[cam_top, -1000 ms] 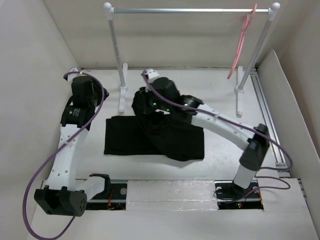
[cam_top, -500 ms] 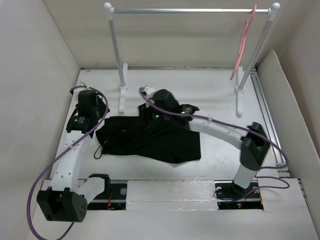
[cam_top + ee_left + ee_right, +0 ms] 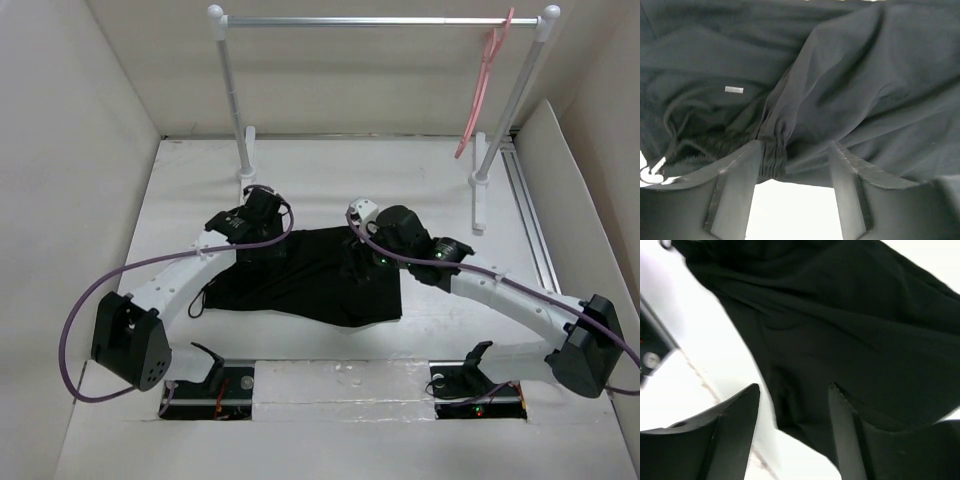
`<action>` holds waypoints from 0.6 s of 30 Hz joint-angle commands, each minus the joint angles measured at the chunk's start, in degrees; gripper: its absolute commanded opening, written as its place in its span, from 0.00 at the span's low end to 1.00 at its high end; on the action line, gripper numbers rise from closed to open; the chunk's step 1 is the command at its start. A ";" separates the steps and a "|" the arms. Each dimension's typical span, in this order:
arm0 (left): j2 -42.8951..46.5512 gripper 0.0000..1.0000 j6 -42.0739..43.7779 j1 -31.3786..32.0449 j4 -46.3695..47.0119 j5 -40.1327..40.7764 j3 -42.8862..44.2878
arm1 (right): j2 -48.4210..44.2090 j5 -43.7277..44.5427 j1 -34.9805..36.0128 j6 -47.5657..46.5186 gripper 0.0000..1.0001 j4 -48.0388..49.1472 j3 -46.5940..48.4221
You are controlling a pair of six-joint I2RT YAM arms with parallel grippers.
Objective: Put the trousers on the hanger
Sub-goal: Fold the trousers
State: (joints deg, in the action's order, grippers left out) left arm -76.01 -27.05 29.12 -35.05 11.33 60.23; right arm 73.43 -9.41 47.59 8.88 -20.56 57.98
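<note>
The black trousers [image 3: 305, 280] lie loosely spread and creased on the surface in front of the rail [image 3: 380, 20], below its middle and left part, with soft folds gathered at the waistband. The thin pink hanger [image 3: 484, 85] hangs by its hook at the rail's right end, tilted, well apart from the trousers

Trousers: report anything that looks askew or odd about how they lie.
The trousers lie rumpled, not flat: the waistband is bunched by the left gripper, and the drawstring trails loose onto the table.
</note>
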 commanded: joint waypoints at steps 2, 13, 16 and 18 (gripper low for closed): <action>-1.94 0.54 0.94 0.32 -5.03 2.82 0.77 | -4.52 -1.39 -3.46 -2.29 0.67 0.51 -3.13; -11.62 0.00 2.17 -5.02 -2.75 8.00 0.50 | -10.67 -4.30 -9.53 -5.19 0.74 -2.38 -10.51; -9.79 0.00 2.17 -7.85 -2.14 8.54 1.73 | -12.43 -4.65 -10.85 -5.98 0.75 -4.31 -13.84; -8.29 0.00 2.61 -10.66 -1.34 7.04 2.26 | -12.52 -4.74 -10.86 -6.51 0.66 -5.63 -16.31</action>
State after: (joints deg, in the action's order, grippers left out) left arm -88.27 -25.47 21.02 -36.62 17.17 60.25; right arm 61.65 -12.93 37.06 4.21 -23.75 43.94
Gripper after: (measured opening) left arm 0.021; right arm 0.677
